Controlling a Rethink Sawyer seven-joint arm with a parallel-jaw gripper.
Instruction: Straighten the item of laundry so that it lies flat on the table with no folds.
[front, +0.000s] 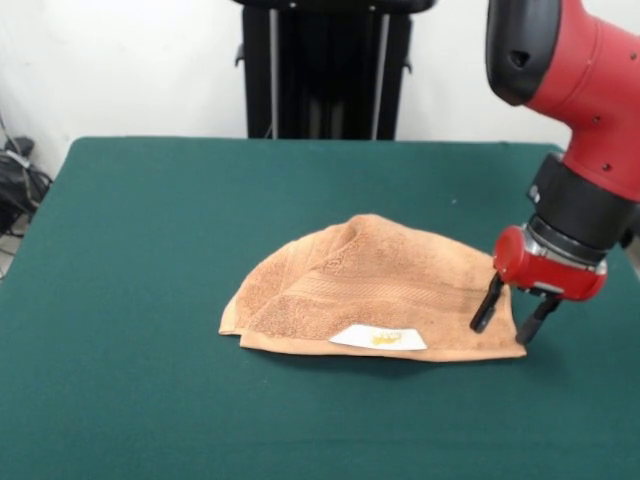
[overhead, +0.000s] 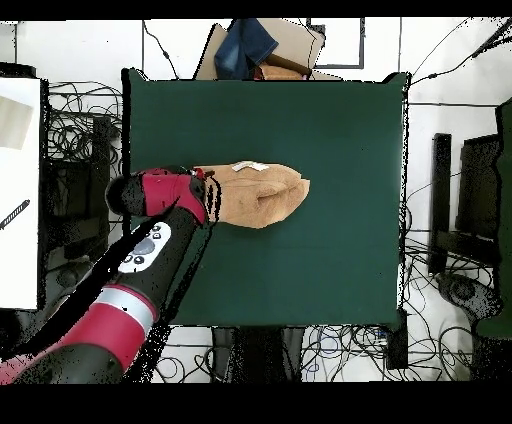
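The item of laundry (front: 375, 290), an orange-tan terry towel, lies folded over into a rounded hump on the green table (front: 150, 250). Its white label (front: 378, 338) with a yellow mark shows at the near edge. My gripper (front: 510, 314) is at the towel's right end, open, with its black fingers (front: 487, 303) standing down on either side of the towel's right corner. From overhead, the towel (overhead: 262, 193) (overhead: 208, 200) lies left of the table's (overhead: 320, 120) middle, and the gripper covers its left end.
A cardboard box with blue cloth (overhead: 255, 48) sits beyond the table's top edge in the overhead view. A white surface (overhead: 20, 190) is at the left, and cables (overhead: 75, 130) lie all round. A black bag (front: 15, 185) shows at the front view's left.
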